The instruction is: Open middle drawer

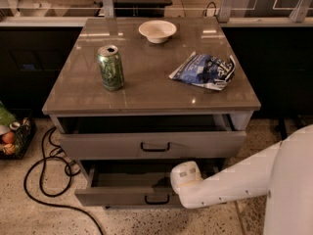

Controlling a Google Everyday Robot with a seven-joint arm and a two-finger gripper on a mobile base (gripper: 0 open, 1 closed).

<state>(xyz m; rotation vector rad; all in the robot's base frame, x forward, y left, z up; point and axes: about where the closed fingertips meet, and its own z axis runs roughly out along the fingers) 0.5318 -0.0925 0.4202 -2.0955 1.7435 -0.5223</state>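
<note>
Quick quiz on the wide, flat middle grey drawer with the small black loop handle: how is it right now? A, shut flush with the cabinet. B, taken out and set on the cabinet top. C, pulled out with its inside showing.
C: the middle drawer juts forward, its dark inside visible behind its front; the gripper hangs over that front's right part.

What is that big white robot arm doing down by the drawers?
The robot's gripper is down at the middle drawer, just above the right part of its front, near the black handle. That drawer is pulled well out, and the top drawer above it is out a little too. A green can, a white bowl and a blue bag sit on the cabinet top.
</note>
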